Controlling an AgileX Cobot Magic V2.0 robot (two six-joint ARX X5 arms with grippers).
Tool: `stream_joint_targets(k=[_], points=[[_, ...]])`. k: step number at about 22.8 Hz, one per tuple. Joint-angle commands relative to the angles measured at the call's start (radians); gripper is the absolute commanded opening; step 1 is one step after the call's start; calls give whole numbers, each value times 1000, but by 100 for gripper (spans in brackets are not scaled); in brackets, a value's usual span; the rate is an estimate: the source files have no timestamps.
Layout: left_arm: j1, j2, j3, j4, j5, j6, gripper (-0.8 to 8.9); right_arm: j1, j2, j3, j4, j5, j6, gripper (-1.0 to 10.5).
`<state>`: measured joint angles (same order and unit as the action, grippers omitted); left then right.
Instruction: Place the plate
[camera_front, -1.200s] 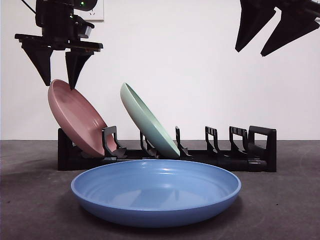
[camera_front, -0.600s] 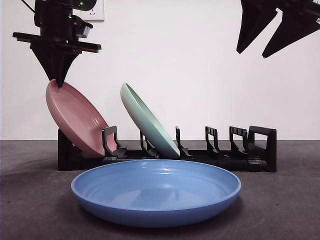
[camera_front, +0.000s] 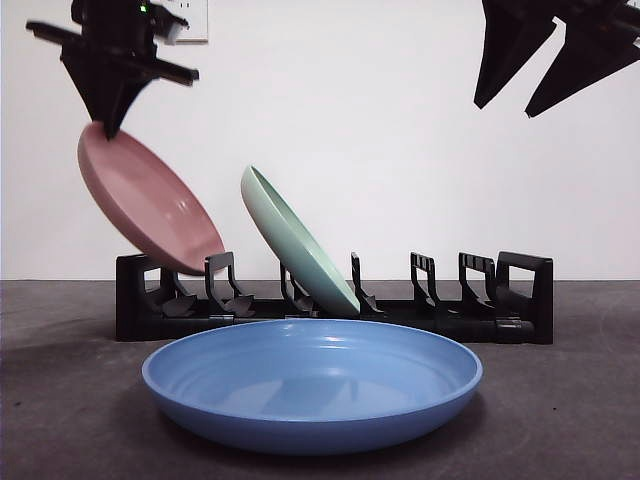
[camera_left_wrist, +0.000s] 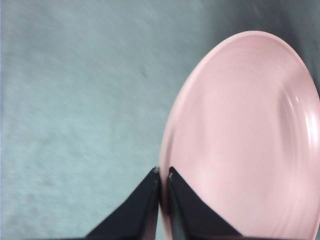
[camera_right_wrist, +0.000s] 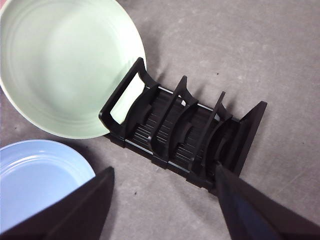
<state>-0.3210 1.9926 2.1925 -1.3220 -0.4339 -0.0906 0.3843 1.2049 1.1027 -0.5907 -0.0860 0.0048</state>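
My left gripper (camera_front: 108, 128) is shut on the top rim of a pink plate (camera_front: 150, 205) and holds it tilted just above the left end of the black dish rack (camera_front: 330, 305). The pink plate (camera_left_wrist: 245, 145) fills the left wrist view, with my left gripper (camera_left_wrist: 163, 175) pinching its edge. A green plate (camera_front: 295, 240) leans in a rack slot and also shows in the right wrist view (camera_right_wrist: 65, 65). My right gripper (camera_front: 545, 75) is open and empty, high at the right above the rack (camera_right_wrist: 185, 135).
A large blue plate (camera_front: 312, 380) lies flat on the dark table in front of the rack; it also shows in the right wrist view (camera_right_wrist: 40, 175). The rack's right slots hold nothing. A white wall stands behind.
My left gripper closed on the pink plate's top rim and lifted it up and slightly left, out of its rack slot. The right arm has stayed put.
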Motion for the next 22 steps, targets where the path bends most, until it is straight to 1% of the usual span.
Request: stream_joint_targets(k=[1,3,10,12,15,22], points=[[-4,22,84,-39,-56,28,15,5,3,23,-2,0,10,318],[-4,22,114,-68,-91,31,15,5,3,23,-6,0,10,318],[-4,13,169,-100,-90,18,15,5,3,23,-10,0,10,318],[-4,1,169,-98,-63,1,15,5,3,23,-10,0,10,318],[3,-22,169,-84,21,-27,15,5,3,23,-13,0,10,318],[7,-89,169,-55,35,-34,15,5,3,23,-29,0,10,318]])
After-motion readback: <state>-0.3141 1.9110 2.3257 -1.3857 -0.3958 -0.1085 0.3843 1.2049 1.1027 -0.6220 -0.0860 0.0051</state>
